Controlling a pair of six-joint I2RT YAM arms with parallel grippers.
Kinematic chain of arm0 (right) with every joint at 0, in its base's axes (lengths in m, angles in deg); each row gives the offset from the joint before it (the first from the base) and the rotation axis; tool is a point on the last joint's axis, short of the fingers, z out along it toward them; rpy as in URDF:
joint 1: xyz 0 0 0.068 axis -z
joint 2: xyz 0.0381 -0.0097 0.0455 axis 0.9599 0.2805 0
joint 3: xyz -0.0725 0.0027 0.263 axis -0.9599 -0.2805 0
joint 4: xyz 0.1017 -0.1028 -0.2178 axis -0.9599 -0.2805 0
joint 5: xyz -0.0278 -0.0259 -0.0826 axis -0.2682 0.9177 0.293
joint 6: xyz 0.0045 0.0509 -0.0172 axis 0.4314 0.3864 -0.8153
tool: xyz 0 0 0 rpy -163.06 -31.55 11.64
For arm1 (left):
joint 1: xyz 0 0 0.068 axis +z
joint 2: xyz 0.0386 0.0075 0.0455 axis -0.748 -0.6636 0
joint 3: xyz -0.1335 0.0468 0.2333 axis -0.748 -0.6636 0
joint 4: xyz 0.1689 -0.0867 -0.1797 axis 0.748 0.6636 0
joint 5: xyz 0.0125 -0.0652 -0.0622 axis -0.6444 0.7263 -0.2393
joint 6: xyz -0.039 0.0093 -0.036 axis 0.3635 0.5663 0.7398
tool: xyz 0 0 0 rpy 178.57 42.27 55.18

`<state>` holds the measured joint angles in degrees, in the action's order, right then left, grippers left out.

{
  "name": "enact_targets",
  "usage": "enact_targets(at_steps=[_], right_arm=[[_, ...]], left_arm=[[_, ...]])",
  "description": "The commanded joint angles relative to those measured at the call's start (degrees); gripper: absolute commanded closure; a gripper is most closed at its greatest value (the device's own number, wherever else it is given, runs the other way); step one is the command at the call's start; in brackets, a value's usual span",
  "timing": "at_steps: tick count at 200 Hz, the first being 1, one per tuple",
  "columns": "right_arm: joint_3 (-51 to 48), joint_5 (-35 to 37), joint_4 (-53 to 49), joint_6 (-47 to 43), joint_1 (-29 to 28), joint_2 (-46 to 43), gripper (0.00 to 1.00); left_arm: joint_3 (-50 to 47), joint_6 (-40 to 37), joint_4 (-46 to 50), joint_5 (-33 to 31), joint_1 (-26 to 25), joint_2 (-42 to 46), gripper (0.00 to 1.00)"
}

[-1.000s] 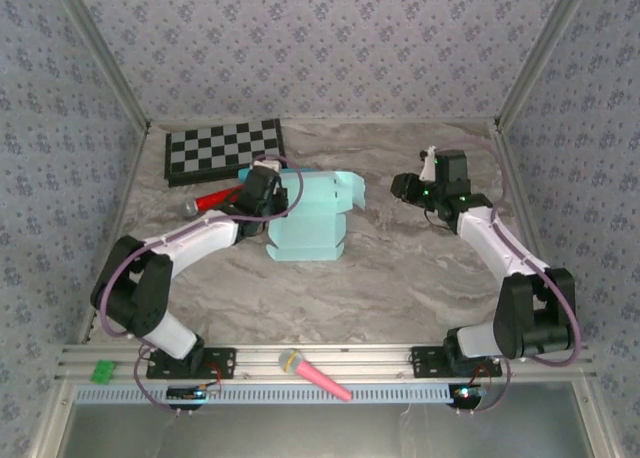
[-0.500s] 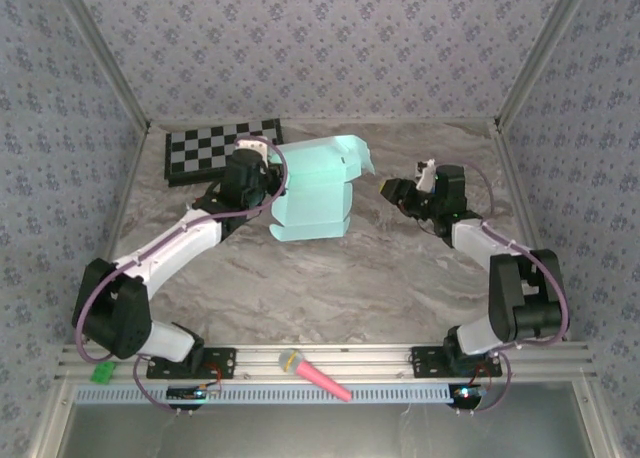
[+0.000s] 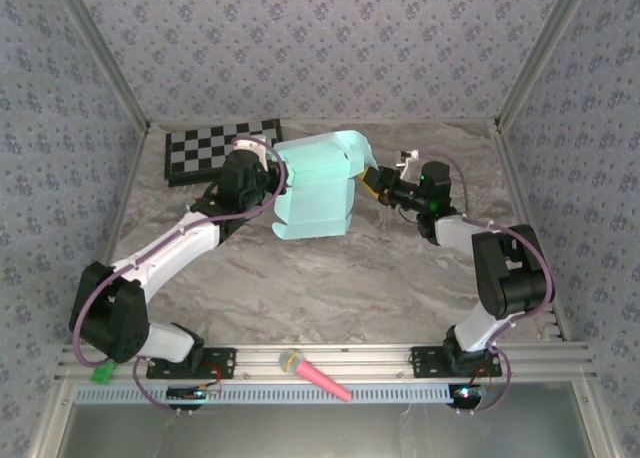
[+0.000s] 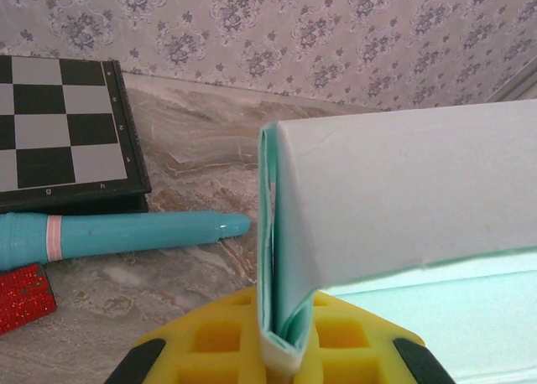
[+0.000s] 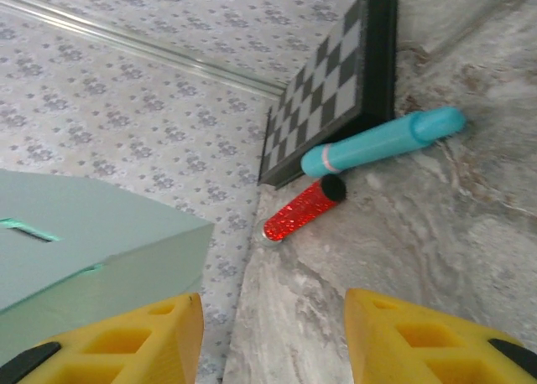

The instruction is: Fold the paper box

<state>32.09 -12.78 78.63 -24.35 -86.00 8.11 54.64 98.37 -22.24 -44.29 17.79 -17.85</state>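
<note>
Above mid-table, left tool pinching paper box, right tool parted nearby

Lab rig: wallpapered panels, aluminium frame

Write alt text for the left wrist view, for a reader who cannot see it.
The yellow-fingered left gripper pinches a folded edge of the pale aqua paper box, whose panel rises to the right. Behind, on the marbled table, lie a teal marker pen, a red glittery object at the left edge and a checkerboard.
</note>
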Motion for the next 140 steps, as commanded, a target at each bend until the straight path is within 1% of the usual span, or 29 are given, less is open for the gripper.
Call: enact_targets(at_steps=[1,40,72,117,140], right_arm=[[1.8,-2.2,5.8,2.4,-0.4,0.3,0.50],[2.1,-3.4,12.2,6.1,-0.9,1.2,0.48],[2.9,-4.0,14.6,7.7,-1.6,2.2,0.47],[1.9,-3.9,19.8,10.4,-1.7,2.5,0.46],[2.3,-4.4,20.8,10.9,-2.3,2.7,0.46]], left_arm=[[-0.6,0.9,-2.5,-1.5,0.0,1.9,1.00],[-1.0,1.3,-3.1,-1.5,0.0,1.8,1.00],[-1.4,1.3,-3.2,-1.7,0.0,2.0,1.00],[-2.7,3.0,-2.7,-5.0,0.0,2.8,1.00],[-3.1,3.2,-3.1,-5.3,0.0,3.1,1.00]])
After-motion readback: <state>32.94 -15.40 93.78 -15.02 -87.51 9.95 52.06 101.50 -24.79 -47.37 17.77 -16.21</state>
